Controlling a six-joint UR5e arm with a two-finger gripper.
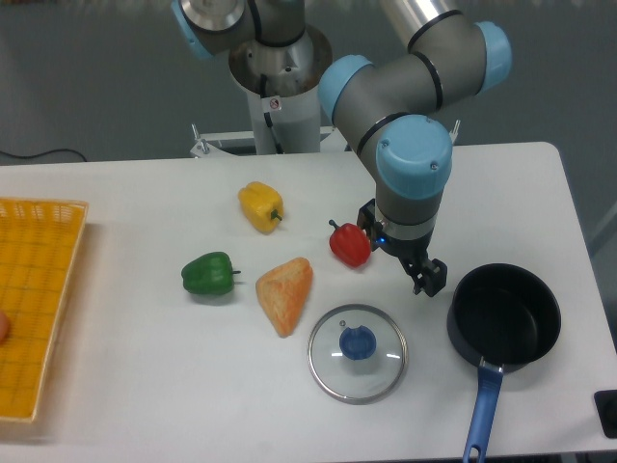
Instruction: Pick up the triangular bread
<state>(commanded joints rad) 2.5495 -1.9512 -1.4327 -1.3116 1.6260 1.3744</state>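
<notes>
Right now my arm folds down from its base at twelve o'clock, elbow high, wrist pointed at the table, and my gripper [424,273] hangs well above it at about three o'clock of the scene's middle. Its dark fingers are seen from behind the wrist, so I cannot tell how wide they stand; nothing shows between them. The red bell pepper [350,244] sits just beside my wrist, at its nine o'clock. The triangular bread [285,294] lies flat on the table [135,386], well apart from my gripper at its eight o'clock: an orange-tan wedge with rounded corners and a paler, crusty face, its narrow tip pointing to six o'clock. A green bell pepper [209,274] rests near it at nine o'clock, a yellow bell pepper [261,206] at twelve. A glass lid [358,352] with a blue knob lies at the bread's four o'clock, beside a black pot [505,316] with a blue handle. A yellow basket [37,304] occupies the left edge. The tabletop is white; behind it the wall is plain grey.
</notes>
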